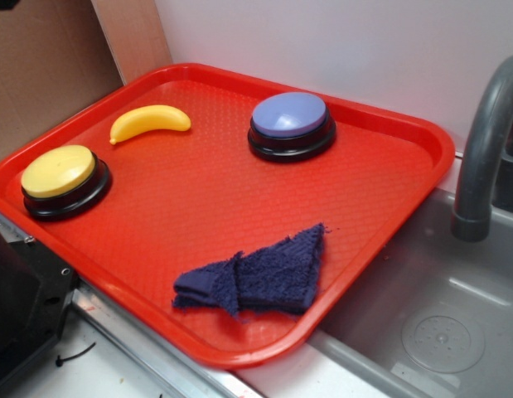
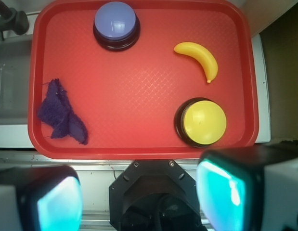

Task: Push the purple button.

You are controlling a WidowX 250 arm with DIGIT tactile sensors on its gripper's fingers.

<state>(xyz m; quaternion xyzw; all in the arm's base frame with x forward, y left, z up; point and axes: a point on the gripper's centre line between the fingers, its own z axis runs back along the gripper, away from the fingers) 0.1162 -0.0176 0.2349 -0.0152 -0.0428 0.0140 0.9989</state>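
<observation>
The purple button (image 1: 290, 124), a lavender dome on a black base, stands at the far middle of the red tray (image 1: 389, 124); in the wrist view it (image 2: 115, 24) is at the top left. My gripper (image 2: 139, 197) is high above the tray's near edge, over the robot base. Its two fingers with teal pads (image 2: 59, 204) stand wide apart with nothing between them. The gripper itself is out of the exterior view.
A yellow-topped button (image 1: 64, 180) (image 2: 201, 122), a toy banana (image 1: 148, 122) (image 2: 199, 57) and a dark purple cloth (image 1: 256, 274) (image 2: 61, 114) also lie on the tray. A grey faucet (image 1: 484, 149) and sink (image 1: 438, 332) are to the right. The black robot base (image 2: 156, 197) is below.
</observation>
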